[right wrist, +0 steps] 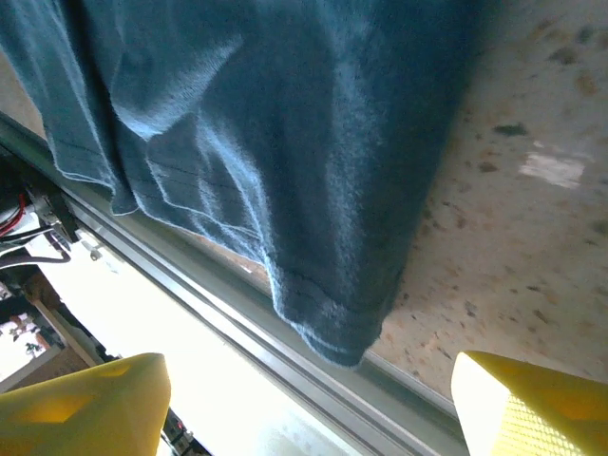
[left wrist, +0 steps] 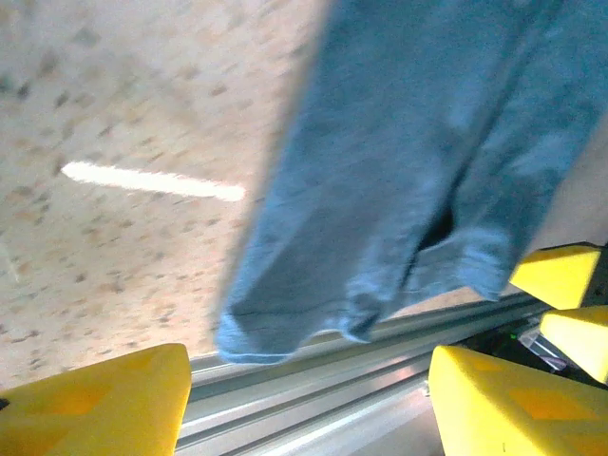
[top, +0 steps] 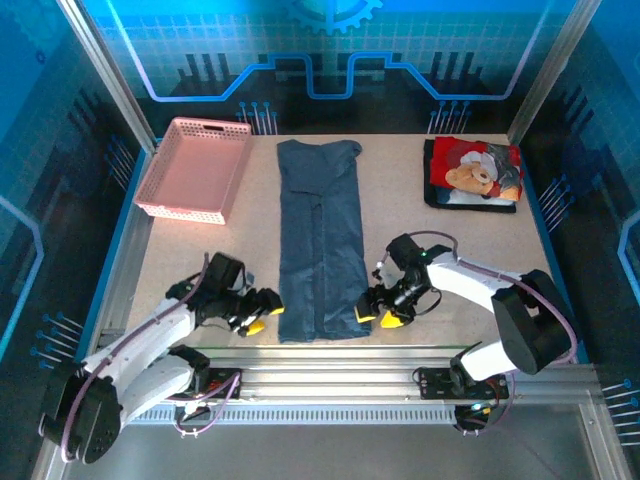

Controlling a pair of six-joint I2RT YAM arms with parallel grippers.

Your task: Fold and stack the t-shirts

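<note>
As the overhead view shows, the blue shirt (top: 320,245) lies lengthwise on the surface (top: 190,255), its near hem between the two arms. Left wrist: left jaws stand open, empty, a hem corner just ahead. Right wrist: right jaws stand open, empty, the other corner ahead.

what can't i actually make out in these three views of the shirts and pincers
- Top view: whether the left pincer or the right pincer touches the blue shirt; the tips are too small to tell.
- Both wrist views: the blue shirt's collar end is cut off by the top edge, and the left wrist view is also blurred.
- Top view: the teddy-bear shirt is folded, so its top layer hides the layers beneath.
</note>
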